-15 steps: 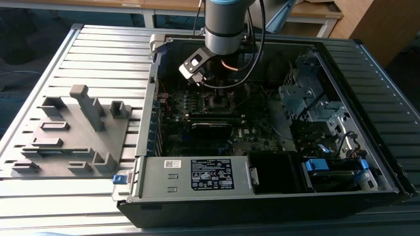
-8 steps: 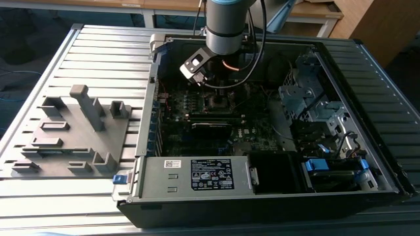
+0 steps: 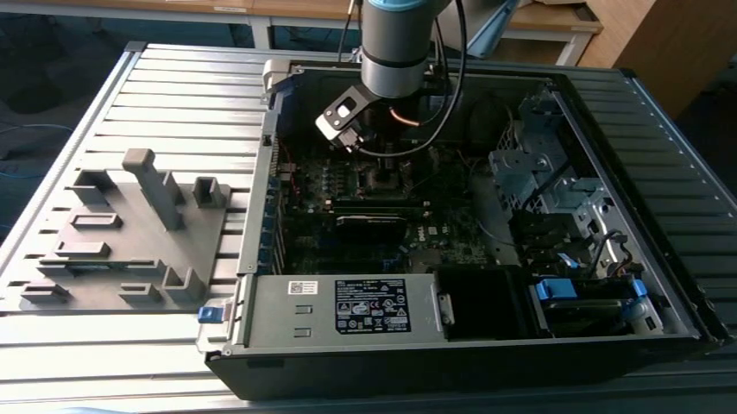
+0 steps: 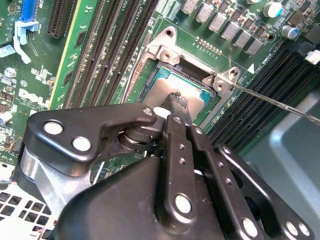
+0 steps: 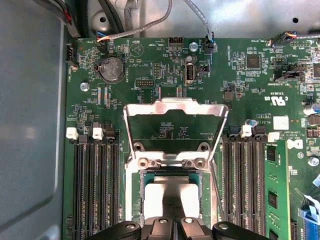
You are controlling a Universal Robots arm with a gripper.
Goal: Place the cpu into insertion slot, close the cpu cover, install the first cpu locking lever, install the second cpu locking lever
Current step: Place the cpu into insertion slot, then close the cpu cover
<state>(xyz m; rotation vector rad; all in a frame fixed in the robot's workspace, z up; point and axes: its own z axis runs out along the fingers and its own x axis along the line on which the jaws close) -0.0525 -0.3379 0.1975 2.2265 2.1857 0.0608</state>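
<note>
The cpu [image 5: 155,197] shows its dull silvery top inside the insertion slot [image 5: 170,173]; in the second wrist view the cpu [image 4: 162,90] lies within the slot's rim [image 4: 190,67]. I cannot tell whether it sits fully down. The cpu cover [image 5: 175,106] stands swung up on its hinge, with green board showing through its window. My gripper [image 4: 177,102] is shut, its narrow tips right over the chip's middle, touching or nearly so. The gripper [image 5: 172,216] sits over the middle of the slot, and the gripper [image 3: 374,164] is deep inside the computer case. A thin metal locking lever [image 4: 270,100] sticks out beside the slot.
Long black memory slots [image 5: 95,185] flank the socket on both sides. Cables [image 5: 150,25] run along the case wall. A grey fixture plate [image 3: 127,233] lies at the exterior view's left. A labelled power supply [image 3: 345,306] and drive bays [image 3: 553,190] crowd the case.
</note>
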